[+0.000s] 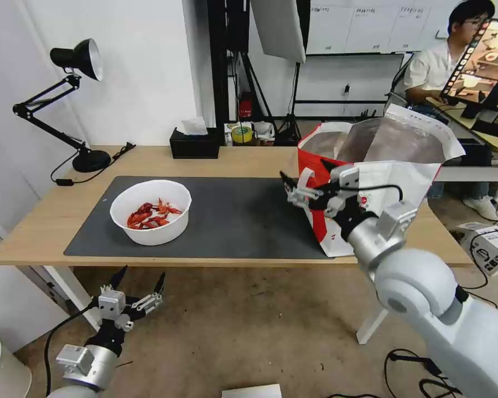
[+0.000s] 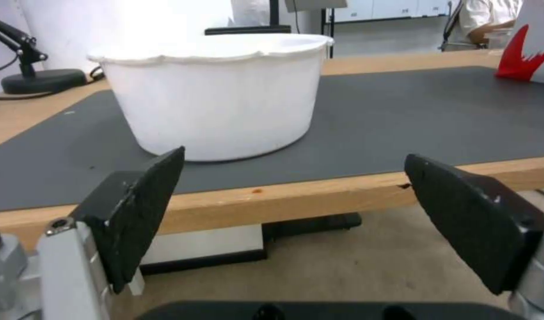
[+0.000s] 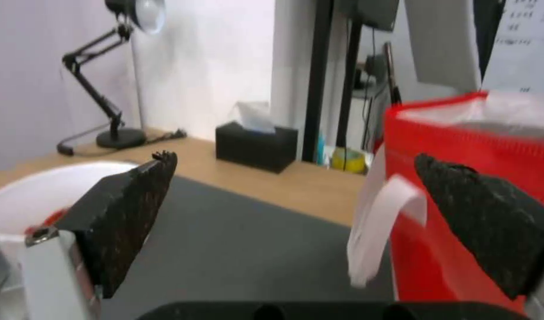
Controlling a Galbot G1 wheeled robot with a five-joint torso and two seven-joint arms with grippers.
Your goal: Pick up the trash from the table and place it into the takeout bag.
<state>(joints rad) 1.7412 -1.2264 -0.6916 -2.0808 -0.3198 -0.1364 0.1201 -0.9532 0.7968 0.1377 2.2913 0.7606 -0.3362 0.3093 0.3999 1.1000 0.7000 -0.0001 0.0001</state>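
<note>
A white bowl (image 1: 150,213) of red crayfish shells, part of the trash, stands on the left half of the dark grey mat (image 1: 238,221) on the light-wood table (image 1: 39,221). The white-and-red takeout bag (image 1: 382,160) stands open at the table's right end, foil lining showing. My right gripper (image 1: 307,179) hovers open just left of the bag, beside its white loop handle (image 3: 378,218). My left gripper (image 1: 141,273) hangs open just in front of the table's front edge, facing the bowl (image 2: 212,93). Its fingers (image 2: 138,213) are empty. The right wrist view catches the bowl's rim (image 3: 41,195) and the bag's red side (image 3: 461,146).
A black tissue box (image 1: 193,143) and a black desk lamp (image 1: 74,105) stand along the table's back edge. A yellow tape roll (image 1: 241,134) sits behind the table. A white box (image 1: 492,246) and cables lie on the floor at right.
</note>
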